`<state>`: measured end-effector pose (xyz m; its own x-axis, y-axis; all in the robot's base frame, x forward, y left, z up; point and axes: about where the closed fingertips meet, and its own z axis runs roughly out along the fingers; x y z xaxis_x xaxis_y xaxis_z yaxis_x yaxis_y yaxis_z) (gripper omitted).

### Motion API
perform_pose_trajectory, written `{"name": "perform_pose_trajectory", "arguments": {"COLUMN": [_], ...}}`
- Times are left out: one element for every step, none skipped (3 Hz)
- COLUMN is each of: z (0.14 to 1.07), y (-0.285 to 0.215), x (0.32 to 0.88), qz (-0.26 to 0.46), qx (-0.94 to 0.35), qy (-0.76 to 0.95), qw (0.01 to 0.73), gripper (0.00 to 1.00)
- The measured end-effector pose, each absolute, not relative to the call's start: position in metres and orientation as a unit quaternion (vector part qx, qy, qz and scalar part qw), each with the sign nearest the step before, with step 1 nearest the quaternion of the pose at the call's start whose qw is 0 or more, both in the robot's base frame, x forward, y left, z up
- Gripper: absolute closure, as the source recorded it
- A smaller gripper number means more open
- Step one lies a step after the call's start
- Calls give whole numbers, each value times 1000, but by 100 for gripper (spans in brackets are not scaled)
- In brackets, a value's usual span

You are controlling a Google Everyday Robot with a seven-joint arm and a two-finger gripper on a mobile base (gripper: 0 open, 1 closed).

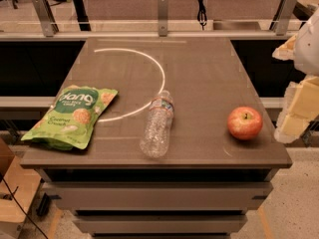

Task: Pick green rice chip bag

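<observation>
- green rice chip bag [72, 116]: flat crinkly foil-type pouch, light green, lying face up on the near-left part of the worktop [199, 73]
- dark green patch with white lettering sits at its far end; round beige chip pictures are spread over the middle and near end
- bag long axis runs from near-left to far-right, tilted a little clockwise from the worktop's depth line; lettered end points away from the camera, towards the far right
- its near-left corner is at the worktop's left edge, possibly just over it; can't tell which
- worktop: flat, dark brown, matte, rectangular, with a thin white arc [149, 63] curving across the far-left half; the arc's near end runs up to the bag's right side
- water bottle [157, 125]: clear ribbed plastic, on its side in the centre, cap end far, base end near, label band just below the neck; just beside the bag, apart from it
- apple [244, 123]: round, smooth, red with yellow patches, stem up, near-right, well apart from the bag
- gripper [297, 108]: blocky cream-coloured parts at the right frame edge, off the worktop's right side, beside the apple and not touching it, far from the bag; can't tell whether it's wide or narrow; nothing seen held
</observation>
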<state>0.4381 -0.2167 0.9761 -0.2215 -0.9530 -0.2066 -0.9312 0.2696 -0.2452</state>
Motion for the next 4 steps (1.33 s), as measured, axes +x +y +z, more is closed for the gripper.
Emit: {"name": "perform_pose_trajectory", "arguments": {"z": [976,974,964,949], "y": [-217,-212,-188,-146], "x": [438,440,452,472], "qz": [-34,-32,-7,50], "qx": [-603,-606,-622,-642], "qy": [781,778,763,735], "qw": [159,162,177,213], "gripper": [0,0,0,0]}}
